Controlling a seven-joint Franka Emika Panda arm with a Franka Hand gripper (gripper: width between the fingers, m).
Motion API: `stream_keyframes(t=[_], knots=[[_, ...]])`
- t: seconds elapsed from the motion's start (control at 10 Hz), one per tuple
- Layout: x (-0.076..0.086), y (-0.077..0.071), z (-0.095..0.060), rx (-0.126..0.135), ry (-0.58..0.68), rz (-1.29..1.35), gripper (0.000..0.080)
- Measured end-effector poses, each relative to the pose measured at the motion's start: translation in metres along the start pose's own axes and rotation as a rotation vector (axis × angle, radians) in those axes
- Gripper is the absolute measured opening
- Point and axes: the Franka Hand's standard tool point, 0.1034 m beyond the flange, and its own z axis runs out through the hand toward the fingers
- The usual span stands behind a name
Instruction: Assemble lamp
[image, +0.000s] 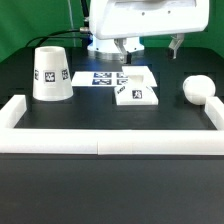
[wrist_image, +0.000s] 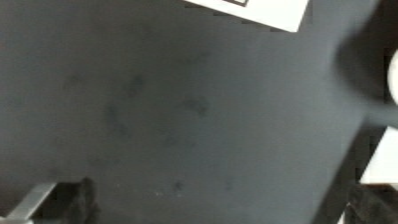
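Hovering near the base (image: 135, 90), gripper (image: 128, 50) fingers (wrist_image: 54, 198) look wide, nothing held; imo center on base edge b4 closing, avoid bulb (image: 197, 90) & shade (image: 50, 75)

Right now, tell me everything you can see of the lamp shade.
The lamp shade is a white, plastic-looking truncated cone with black square tags on its side. It stands upright, narrow open end up, on the black table, toward the exterior view's left. Only the table touches it.
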Motion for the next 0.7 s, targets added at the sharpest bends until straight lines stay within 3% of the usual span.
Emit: stream_keyframes(t=[0.2, 0.7], knots=[[-0.012, 0.0, 0.006, 0.001, -0.009, 0.125, 0.0699], [-0.065, -0.01, 0.023, 0.0, -0.006, 0.122, 0.0699]])
